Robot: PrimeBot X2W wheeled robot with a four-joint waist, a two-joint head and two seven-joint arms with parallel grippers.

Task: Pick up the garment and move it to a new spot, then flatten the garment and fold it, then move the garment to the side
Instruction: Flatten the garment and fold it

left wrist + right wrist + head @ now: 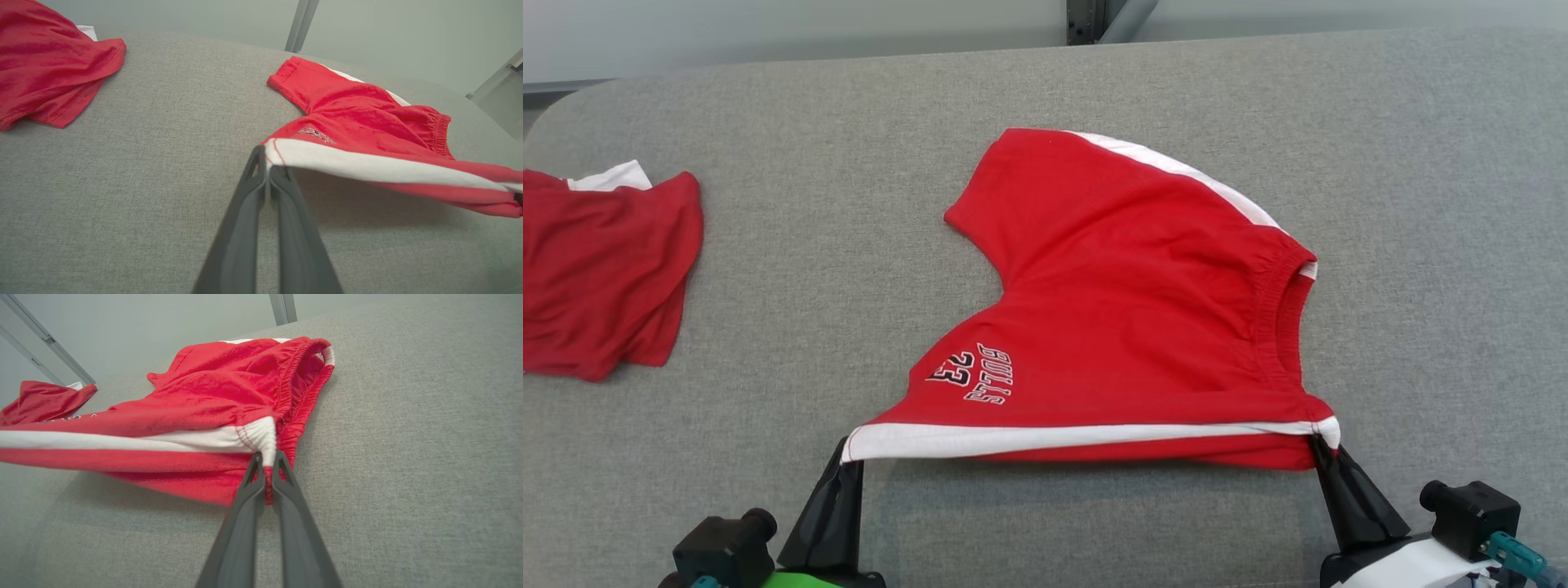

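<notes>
**Op:** Grey fabric tabletop (768, 122) under the head camera, pale wall (768, 33) behind it. Entry starts at the tools. My left gripper (851, 457): fingers pressed together on a corner of the shorts (1127, 310), at the leg-hem end of the white stripe (1054, 438).

**Obs:** And the other arm?

**Op:** My right gripper (1321, 447): also pinched closed, on the waistband end of that same stripe. Its wrist view shows cloth caught between the two tips.

**Obs:** Where do the shorts sit?

**Op:** Middle of the tabletop, a little right of centre. The near edge, the striped one, is raised off the surface and stretched almost straight between my two grippers, with a shadow under it. The rest slopes down away from me and rests on the fabric. Elastic waistband (1278, 318) faces right. Leg openings face left, the far leg pointing up and left. Black-and-white print (970, 376) near the left end, turned sideways to me: BULLS 23.

**Obs:** Anything else on the surface?

**Op:** Second red garment (596, 278), rumpled, with a bit of white showing at its top. It lies at the left edge, well apart from the shorts. Dark metal post (1086, 20) stands beyond the far edge.
</notes>
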